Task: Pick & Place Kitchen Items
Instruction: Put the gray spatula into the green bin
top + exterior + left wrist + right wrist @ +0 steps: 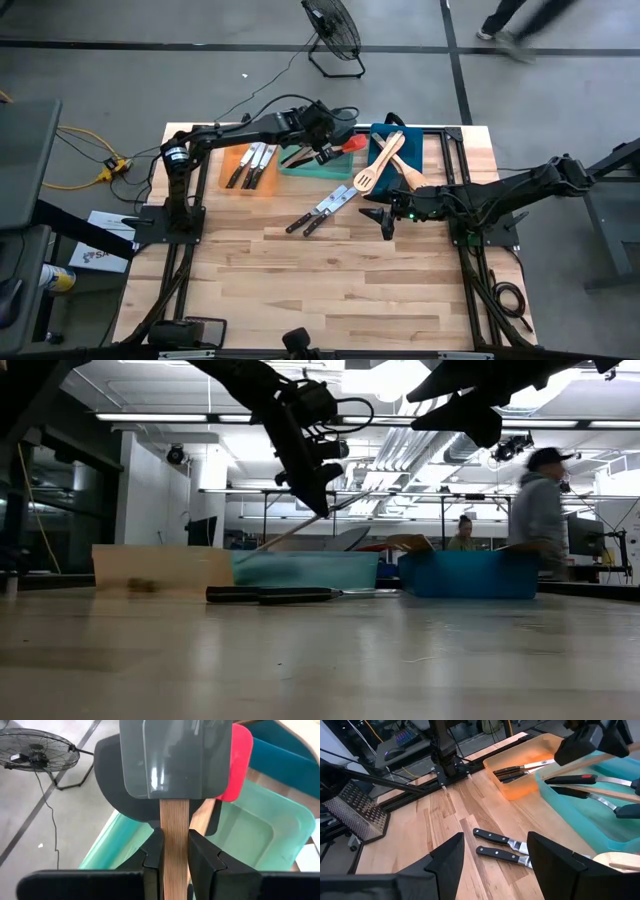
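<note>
My left gripper (322, 140) is over the teal tray (300, 170), shut on a grey spatula (175, 760) with a pale wooden handle. A black spatula (107, 775) and a red spatula (240, 765) lie under its blade. My right gripper (385, 218) hangs open and empty above the table, just right of two black-handled knives (322, 210) that lie flat on the wood. They also show in the right wrist view (497, 846). The orange tray (250, 168) holds more knives. The blue tray (385, 135) holds pale wooden spoons (385, 160). My left gripper pinches the spatula's wooden handle (174, 837) between its two fingers, a little back from the blade. The fingers come from above and lie across the handle. The spatula slants over the teal tray (300, 532). Whether its blade rests on the spatulas below, I cannot tell.
The three trays stand side by side along the table's far edge. A floor fan (335, 35) stands beyond the table. A person (540, 510) is behind the table on the right. Bare wood lies toward the near edge (330, 290).
</note>
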